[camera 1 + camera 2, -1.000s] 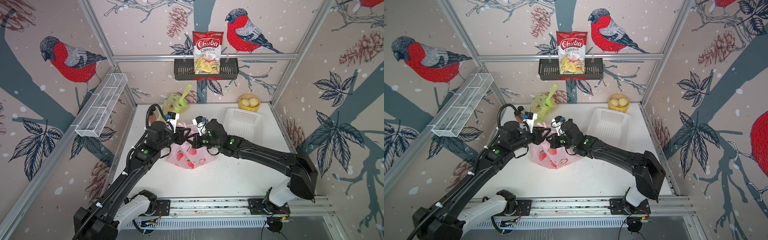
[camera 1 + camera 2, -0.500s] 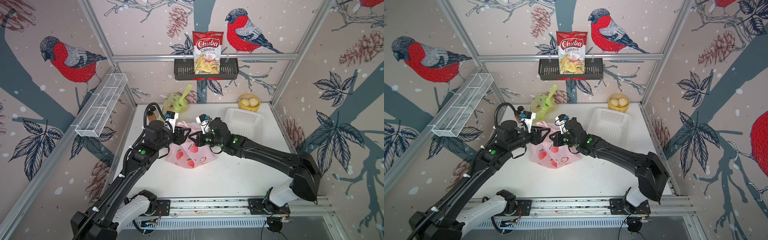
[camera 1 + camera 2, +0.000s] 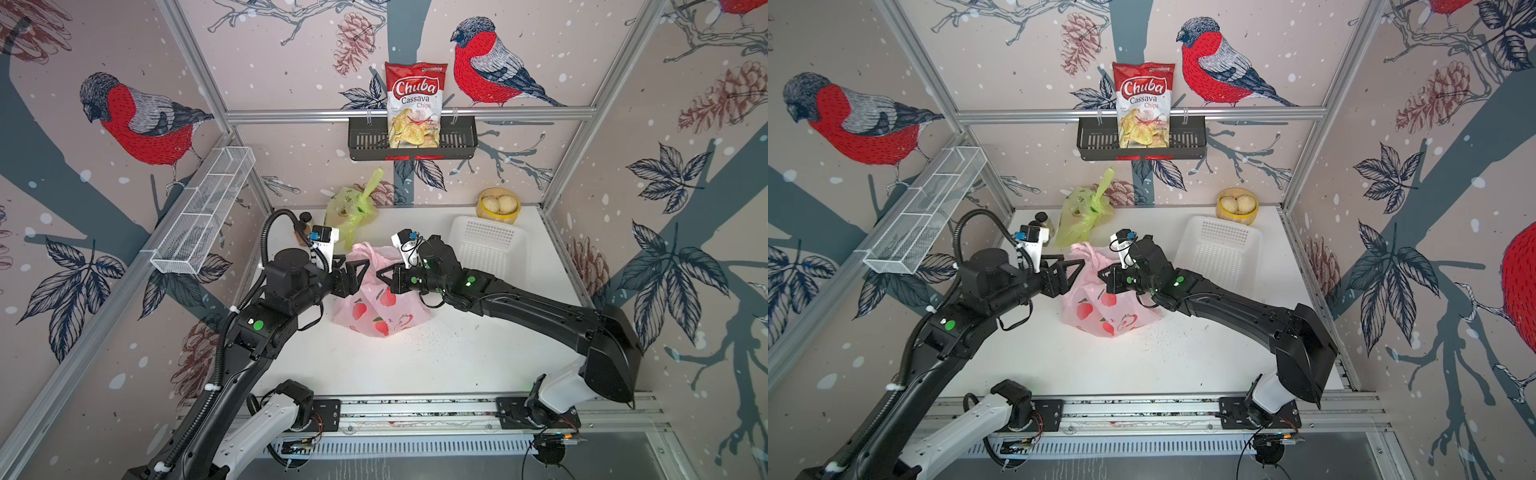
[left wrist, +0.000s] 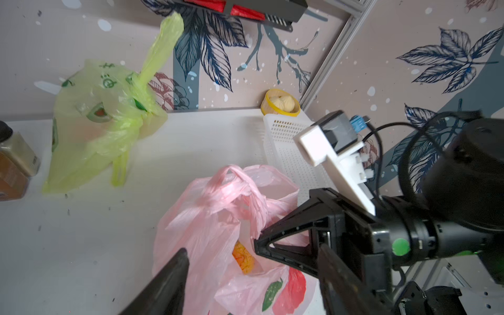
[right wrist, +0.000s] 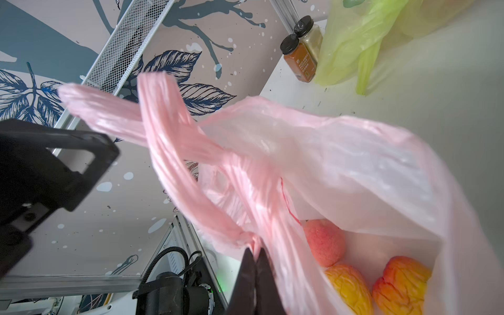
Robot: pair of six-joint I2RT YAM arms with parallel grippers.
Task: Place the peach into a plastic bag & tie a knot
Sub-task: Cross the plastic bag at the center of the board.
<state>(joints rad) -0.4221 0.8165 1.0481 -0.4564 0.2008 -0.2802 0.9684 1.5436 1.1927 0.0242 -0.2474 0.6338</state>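
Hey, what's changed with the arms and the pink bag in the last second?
The left gripper opened, letting go of the pink bag, and drew back slightly. The right gripper stays pinched on a bag handle; bag, green bag and white basket unmoved.

The left arm point(image 3: 253, 328) and right arm point(image 3: 532, 303) reach in toward each other, tips nearly meeting, the left gripper point(image 3: 356, 264) spread wide, the right gripper point(image 3: 379, 275) pinched tight.
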